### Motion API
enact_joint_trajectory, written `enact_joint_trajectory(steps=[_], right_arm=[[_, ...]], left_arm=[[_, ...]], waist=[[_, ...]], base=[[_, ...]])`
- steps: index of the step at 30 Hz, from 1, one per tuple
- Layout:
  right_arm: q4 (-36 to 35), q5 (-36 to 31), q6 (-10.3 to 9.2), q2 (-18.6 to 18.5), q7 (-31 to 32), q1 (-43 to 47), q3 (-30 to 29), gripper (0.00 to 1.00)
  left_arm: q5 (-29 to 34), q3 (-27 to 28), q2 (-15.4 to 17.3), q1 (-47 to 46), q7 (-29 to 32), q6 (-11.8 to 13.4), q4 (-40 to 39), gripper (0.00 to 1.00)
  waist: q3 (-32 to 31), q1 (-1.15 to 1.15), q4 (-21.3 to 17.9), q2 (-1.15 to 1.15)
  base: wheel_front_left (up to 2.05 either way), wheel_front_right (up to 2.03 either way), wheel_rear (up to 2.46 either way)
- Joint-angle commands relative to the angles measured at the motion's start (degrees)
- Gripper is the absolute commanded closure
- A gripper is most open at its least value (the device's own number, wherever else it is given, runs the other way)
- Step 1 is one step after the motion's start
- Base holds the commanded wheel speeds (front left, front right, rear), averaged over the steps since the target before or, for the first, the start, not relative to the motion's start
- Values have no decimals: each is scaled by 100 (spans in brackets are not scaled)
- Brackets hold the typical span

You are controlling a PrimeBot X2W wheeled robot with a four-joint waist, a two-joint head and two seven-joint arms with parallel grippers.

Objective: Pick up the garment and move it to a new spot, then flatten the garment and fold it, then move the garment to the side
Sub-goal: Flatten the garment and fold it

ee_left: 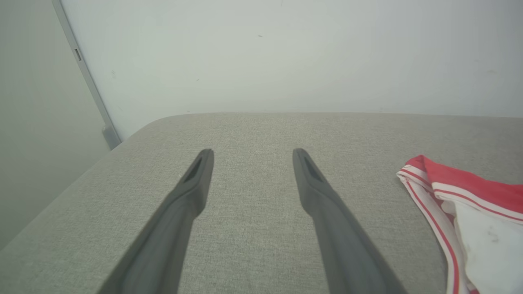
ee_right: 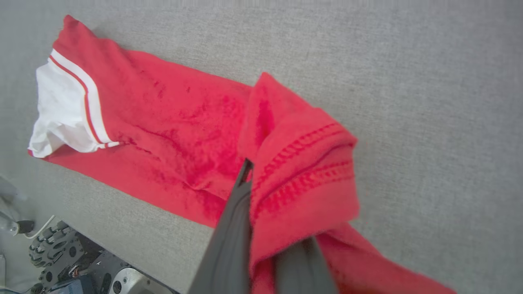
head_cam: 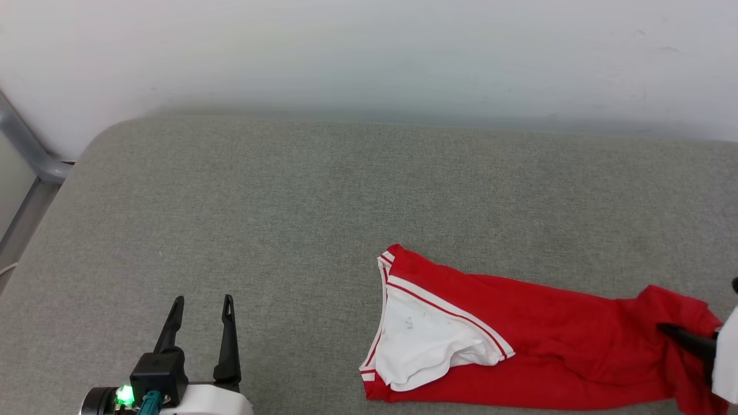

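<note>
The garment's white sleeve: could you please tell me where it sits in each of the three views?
Head view: white sleeve, lower centre.
Left wrist view: lower right corner.
Right wrist view: far left, about mid-height.
Shared landmark: the red-white striped trim bordering the sleeve.

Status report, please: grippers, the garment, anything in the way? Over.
Left gripper open, over bare grey surface. Right gripper shut on garment, red end. It lies stretched long, white sleeve toward left. No obstacle seen.
</note>
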Motion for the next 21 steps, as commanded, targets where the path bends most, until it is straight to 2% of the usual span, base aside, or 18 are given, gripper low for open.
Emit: enact_joint_trajectory(steps=[1,6,11,21], right_arm=[[-173,34,-3,107,81,23,-12,100],[-667,-100,-3,469,392,-138,-73,100],[-862,-474,-3,1004,663,-431,38,100],[-419,-1200,-3,2014,719,-1356,741,100]], left_arm=[[16,-2,-31,44,-12,-32,8,0],[70,-68,-61,-60,-12,-75,23,0],[87,-142,-83,-171,-12,-104,51,0],[103,-199,-117,-377,-12,-148,98,0]], waist=[[10,0,1,0],[86,0,45,0],[188,0,112,0],[369,0,236,0]], base=[[0,0,0],[0,0,0],[0,0,0],[0,0,0]])
